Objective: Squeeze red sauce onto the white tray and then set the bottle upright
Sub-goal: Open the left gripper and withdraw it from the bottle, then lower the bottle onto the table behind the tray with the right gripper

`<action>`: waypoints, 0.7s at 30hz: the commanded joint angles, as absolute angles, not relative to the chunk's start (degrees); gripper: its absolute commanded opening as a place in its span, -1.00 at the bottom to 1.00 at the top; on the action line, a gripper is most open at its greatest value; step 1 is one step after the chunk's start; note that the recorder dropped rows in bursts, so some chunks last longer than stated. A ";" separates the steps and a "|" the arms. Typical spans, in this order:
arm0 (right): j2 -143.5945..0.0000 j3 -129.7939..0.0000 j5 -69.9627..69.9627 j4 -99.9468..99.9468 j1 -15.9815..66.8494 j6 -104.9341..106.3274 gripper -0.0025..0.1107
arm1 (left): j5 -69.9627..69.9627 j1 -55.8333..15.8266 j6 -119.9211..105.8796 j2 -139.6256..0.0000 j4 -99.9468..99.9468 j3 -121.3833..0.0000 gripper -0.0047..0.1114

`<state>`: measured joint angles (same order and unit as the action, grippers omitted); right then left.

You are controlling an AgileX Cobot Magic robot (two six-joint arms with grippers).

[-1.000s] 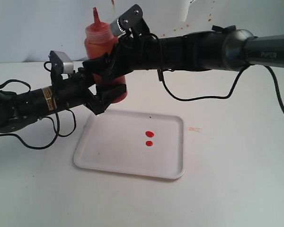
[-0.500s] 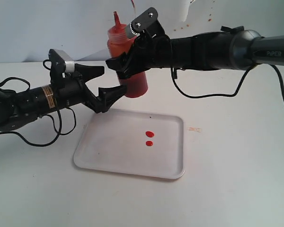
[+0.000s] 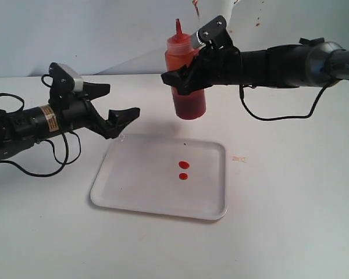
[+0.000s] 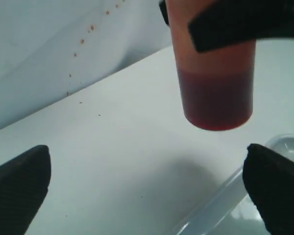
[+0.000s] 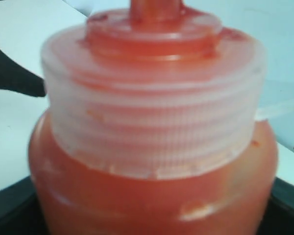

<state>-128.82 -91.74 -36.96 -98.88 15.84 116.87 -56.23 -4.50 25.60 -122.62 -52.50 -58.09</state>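
Red sauce [image 3: 184,164] drops sit on the white tray [image 3: 134,186], so w/ the bottle [image 3: 189,96] clamped upright in the right gripper [image 3: 185,78] above the table [image 3: 279,203] behind it, imo lower straight, base flat, b4 releasing; left gripper [image 3: 122,100] gapes wide, empty.

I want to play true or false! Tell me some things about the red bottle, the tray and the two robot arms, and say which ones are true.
1. The right end effector is holding the bottle. True.
2. The bottle is standing on the white tray. False: it is held upright beyond the tray's far edge and does not touch the tray.
3. Two drops of red sauce lie on the tray. True.
4. The left end effector is squeezing the bottle. False: it is open and empty, well apart from the bottle.
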 commanded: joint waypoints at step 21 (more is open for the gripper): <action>-146.23 -112.09 -50.58 -99.95 13.20 115.14 -0.96 | -64.19 -1.24 31.41 -122.10 -51.55 -58.31 0.88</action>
<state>-146.19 -111.34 -49.00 -98.42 13.61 115.39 -63.38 -1.36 31.31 -122.62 -51.98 -58.09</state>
